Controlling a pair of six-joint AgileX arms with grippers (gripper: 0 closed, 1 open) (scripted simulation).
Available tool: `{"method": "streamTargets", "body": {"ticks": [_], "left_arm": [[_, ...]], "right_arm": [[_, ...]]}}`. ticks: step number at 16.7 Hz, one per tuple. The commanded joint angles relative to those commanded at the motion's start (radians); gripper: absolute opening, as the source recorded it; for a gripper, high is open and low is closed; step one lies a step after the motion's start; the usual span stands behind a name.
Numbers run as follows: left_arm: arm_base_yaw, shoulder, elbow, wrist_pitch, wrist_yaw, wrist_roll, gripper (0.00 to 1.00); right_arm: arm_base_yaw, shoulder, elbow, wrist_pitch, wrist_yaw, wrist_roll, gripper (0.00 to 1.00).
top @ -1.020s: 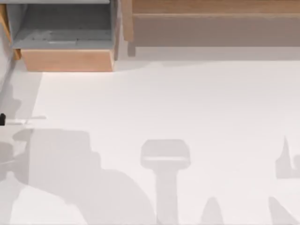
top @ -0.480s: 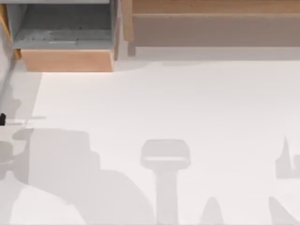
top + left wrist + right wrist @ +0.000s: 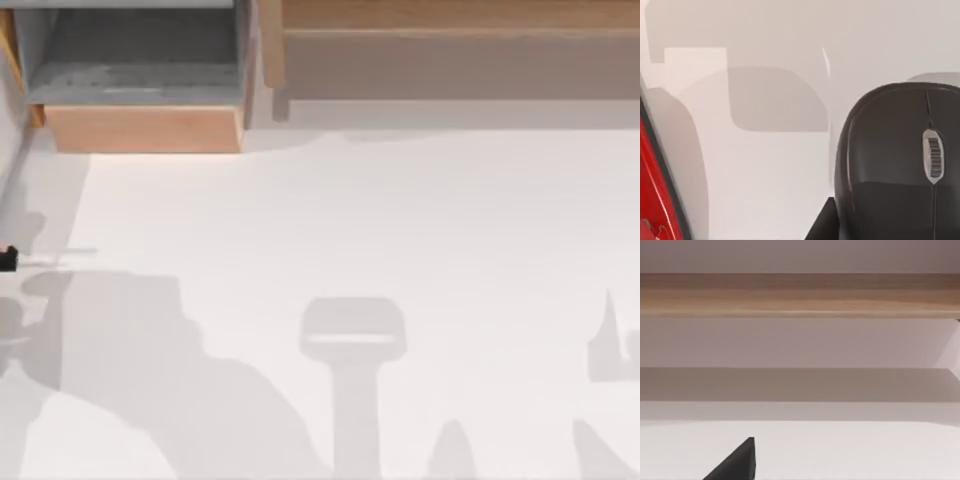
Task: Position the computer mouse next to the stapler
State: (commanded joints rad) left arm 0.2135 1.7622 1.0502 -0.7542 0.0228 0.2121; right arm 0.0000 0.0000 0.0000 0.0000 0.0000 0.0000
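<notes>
Black computer mouse point(image 3: 900, 160) on white table point(image 3: 400, 220), close under left wrist camera, near red stapler point(image 3: 655, 190), apart from it. Left claw state: cannot tell. Right claw state: cannot tell.

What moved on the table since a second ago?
Hardly anything. The big shadow at the table's left edge slid slightly further left, and the small dark tip at that edge dipped a touch lower. The open drawer, the wooden shelf and the other shadows stayed put.
</notes>
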Motion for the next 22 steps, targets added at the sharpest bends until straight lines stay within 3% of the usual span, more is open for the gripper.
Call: {"method": "streamTargets", "body": {"ticks": [5,18,22], "left_arm": [[0.000,0.004,-0.004,0.001,0.000,0.000,0.00],[0.000,0.004,-0.004,0.001,0.000,0.000,0.98],[0.000,0.004,-0.004,0.001,0.000,0.000,1.00]], "right_arm": [[0.000,0.000,0.000,0.000,0.000,0.000,1.00],[0.000,0.000,0.000,0.000,0.000,0.000,1.00],[0.000,0.000,0.000,0.000,0.000,0.000,1.00]]}}
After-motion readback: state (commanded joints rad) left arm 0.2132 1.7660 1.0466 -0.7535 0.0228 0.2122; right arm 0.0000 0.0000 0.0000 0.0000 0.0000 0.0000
